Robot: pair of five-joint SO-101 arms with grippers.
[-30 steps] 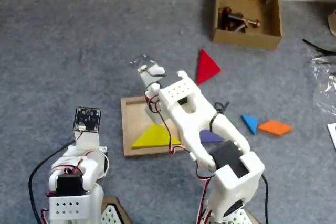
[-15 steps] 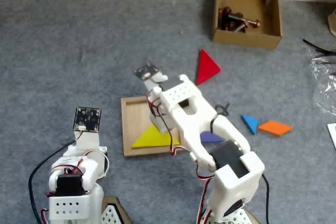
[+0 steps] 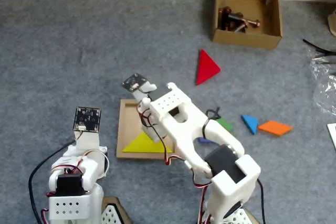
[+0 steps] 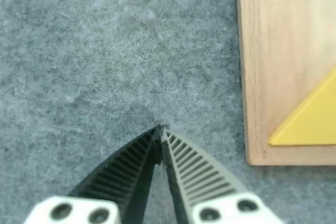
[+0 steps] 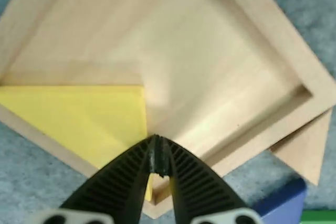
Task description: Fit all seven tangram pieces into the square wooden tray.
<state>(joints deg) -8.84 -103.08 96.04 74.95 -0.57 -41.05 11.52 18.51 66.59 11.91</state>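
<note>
Yellow triangle (image 5: pixel 79 114) lies in the wooden tray (image 5: pixel 283 40) just under the right gripper (image 5: pixel 157 161), which is clenched on nothing. A light nudge should seat it flush, I'd say. Well beyond, the red triangle (image 3: pixel 207 67) waits; the left gripper (image 4: pixel 160 132), also clenched, hangs beside the tray.

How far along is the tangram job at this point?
Done: one yellow triangle lies in the wooden tray. In hand: nothing; the right gripper hangs over the tray with fingers shut and empty, and the left gripper is shut over the carpet. Left: the red triangle, blue triangle, orange piece, green piece and bluish-purple piece lie outside the tray, so most of the job is ahead.
</note>
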